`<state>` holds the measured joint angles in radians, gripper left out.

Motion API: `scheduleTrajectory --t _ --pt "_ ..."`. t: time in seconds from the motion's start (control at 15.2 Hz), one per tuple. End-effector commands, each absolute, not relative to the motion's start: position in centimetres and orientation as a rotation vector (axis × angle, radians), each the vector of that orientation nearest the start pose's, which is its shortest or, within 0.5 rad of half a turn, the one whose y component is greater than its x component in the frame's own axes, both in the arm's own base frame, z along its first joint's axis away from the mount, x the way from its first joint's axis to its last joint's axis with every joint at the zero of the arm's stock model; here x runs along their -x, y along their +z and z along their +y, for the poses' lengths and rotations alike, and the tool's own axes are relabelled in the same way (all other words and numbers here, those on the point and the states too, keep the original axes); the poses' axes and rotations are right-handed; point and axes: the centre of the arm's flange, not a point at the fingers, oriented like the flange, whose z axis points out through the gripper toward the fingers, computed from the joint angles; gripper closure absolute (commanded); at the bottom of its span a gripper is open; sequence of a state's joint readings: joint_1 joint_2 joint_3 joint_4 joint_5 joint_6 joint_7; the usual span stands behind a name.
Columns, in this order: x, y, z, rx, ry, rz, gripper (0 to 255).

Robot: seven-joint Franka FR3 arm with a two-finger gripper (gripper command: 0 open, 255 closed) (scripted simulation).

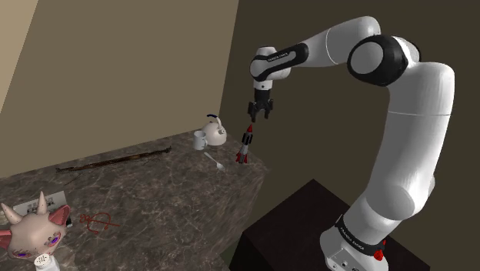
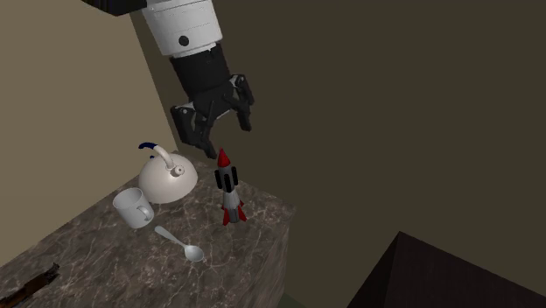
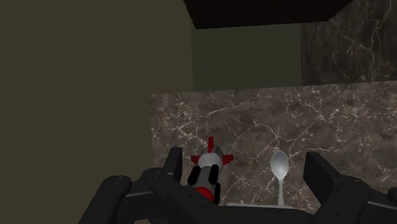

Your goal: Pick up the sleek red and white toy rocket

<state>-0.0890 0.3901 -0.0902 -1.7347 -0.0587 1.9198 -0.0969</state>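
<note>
well, in the shoulder view we find the gripper [image 1: 259, 115] a little above the centre of the frame, at the end of the white arm that reaches in from the right. its two black fingers are spread apart and clasp nothing. directly below it the toy rocket [image 1: 245, 143] stands upright on its red fins, with a red nose, a black band and a pale body. it is at the far corner of the dark marbled counter [image 1: 154, 200], close to the edge. in the second exterior view the gripper [image 2: 229, 138] hangs in the upper middle of the frame with its fingertips just over the nose of the toy rocket [image 2: 227, 188], which is at centre frame. we cannot tell whether one tip grazes it. to the left of the rocket in that frame are a white kettle [image 2: 166, 179] and, beside it, a white mug [image 2: 133, 208]. a spoon [image 2: 181, 244] lies flat lower down on the counter [image 2: 131, 271]. in the wrist view the toy rocket [image 3: 207, 172] shows between the open fingers of the gripper [image 3: 245, 159], nearer to one of them. the spoon [image 3: 278, 168] lies beside it on the counter [image 3: 254, 121]. low at the left of the shoulder view we see a pale horned head [image 1: 35, 231] and a small red trident [image 1: 98, 222]. the dark stand [image 1: 300, 223] fills the lower right.
</note>
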Motion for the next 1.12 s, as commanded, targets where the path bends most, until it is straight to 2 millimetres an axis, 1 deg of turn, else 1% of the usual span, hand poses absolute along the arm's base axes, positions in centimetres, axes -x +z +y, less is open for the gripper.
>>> scheduleTrajectory --t 0.0,0.53,0.66,0.73,1.06 --pt "-64.0 32.1 -12.1 3.172 0.372 0.086 0" --pt "-71.3 23.7 -15.3 3.133 0.485 0.091 0" --pt "-73.0 21.5 -16.1 3.122 0.513 0.092 0" --pt "-73.6 20.7 -16.4 3.119 0.523 0.093 0" --pt "-73.6 18.1 -16.4 3.119 0.523 0.093 0"
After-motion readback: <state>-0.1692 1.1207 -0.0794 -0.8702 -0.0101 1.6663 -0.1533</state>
